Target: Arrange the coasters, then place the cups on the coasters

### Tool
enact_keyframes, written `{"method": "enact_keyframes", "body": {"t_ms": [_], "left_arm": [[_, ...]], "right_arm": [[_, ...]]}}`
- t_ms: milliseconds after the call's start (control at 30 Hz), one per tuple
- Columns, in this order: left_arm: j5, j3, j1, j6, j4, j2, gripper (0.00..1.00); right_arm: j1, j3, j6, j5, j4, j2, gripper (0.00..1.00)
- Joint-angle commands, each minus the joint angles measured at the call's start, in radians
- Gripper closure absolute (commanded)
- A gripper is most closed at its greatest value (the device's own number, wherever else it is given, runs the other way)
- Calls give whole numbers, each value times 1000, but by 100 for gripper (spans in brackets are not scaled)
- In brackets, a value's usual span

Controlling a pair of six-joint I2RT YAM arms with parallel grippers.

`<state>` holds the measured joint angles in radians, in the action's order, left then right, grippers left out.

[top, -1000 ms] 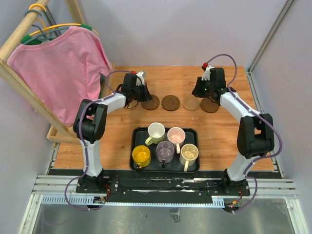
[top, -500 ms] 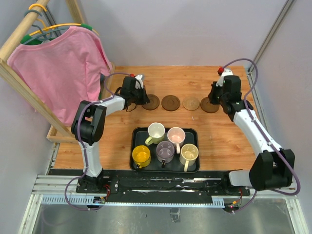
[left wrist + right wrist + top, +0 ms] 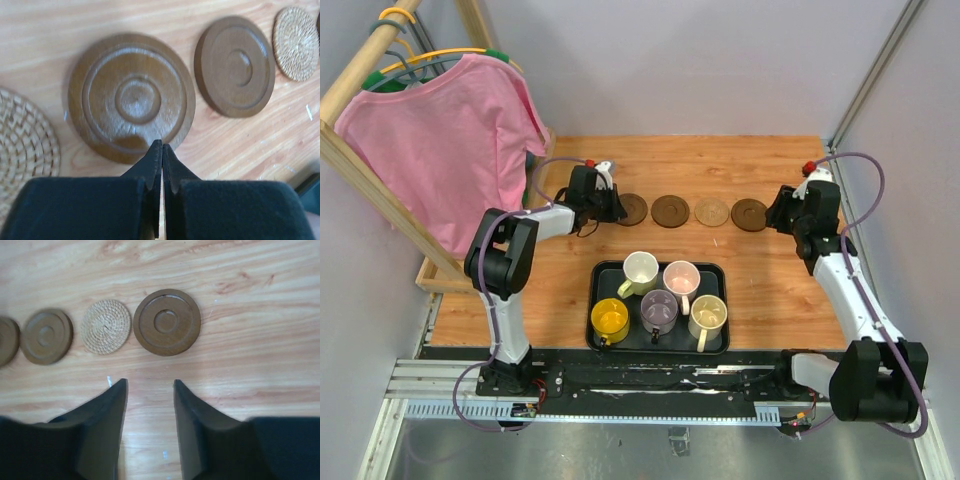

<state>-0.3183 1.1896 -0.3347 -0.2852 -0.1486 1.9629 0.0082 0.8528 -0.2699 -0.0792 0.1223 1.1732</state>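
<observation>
Four coasters lie in a row across the table: dark brown [image 3: 630, 210], dark brown [image 3: 670, 211], tan cork [image 3: 712, 212], dark brown [image 3: 750, 214]. Another cork coaster [image 3: 22, 135] shows at the left edge of the left wrist view. My left gripper [image 3: 611, 206] is shut, its tips [image 3: 162, 145] at the near rim of the leftmost dark coaster [image 3: 131, 97]. My right gripper [image 3: 782, 214] stands open and empty [image 3: 150, 383], just short of the rightmost dark coaster [image 3: 167, 322]. Several cups sit in the black tray [image 3: 658, 347]: cream-white [image 3: 641, 268], pink [image 3: 681, 277], yellow [image 3: 610, 318], purple [image 3: 659, 310], pale yellow [image 3: 708, 314].
A pink shirt [image 3: 450, 140] hangs on a wooden rack at the table's left side, close to my left arm. A metal frame post [image 3: 845, 140] runs along the right edge, next to my right arm. Bare wood lies between the coaster row and the tray.
My right arm swung to the right, away from the coaster row, and its jaws opened. My left gripper sank slightly and stayed shut. The coasters and cups kept their places.
</observation>
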Motion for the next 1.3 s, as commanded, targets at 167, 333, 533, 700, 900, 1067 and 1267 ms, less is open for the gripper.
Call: {"method": "enact_keyframes", "body": {"t_ms": [167, 333, 533, 700, 900, 1067, 1267], "left_arm": [[21, -150, -6, -3, -106, -183, 99], [42, -214, -5, -5, -107, -239, 99], [59, -295, -6, -31, -131, -303, 99], [69, -347, -5, -48, -137, -360, 99], [129, -407, -5, -49, -119, -454, 99], [234, -496, -5, -61, -121, -570, 99], [363, -610, -6, -69, -132, -726, 99]], "right_arm": [[-104, -52, -95, -103, -105, -51, 32], [-107, -73, -86, -32, -87, -112, 42], [-108, -122, -51, 48, -78, -224, 46], [-108, -144, -22, 85, -55, -270, 47], [-108, -142, -19, 119, -42, -271, 38], [-108, -145, -34, 177, -3, -274, 17], [-108, -170, -59, 280, -4, -309, 12]]}}
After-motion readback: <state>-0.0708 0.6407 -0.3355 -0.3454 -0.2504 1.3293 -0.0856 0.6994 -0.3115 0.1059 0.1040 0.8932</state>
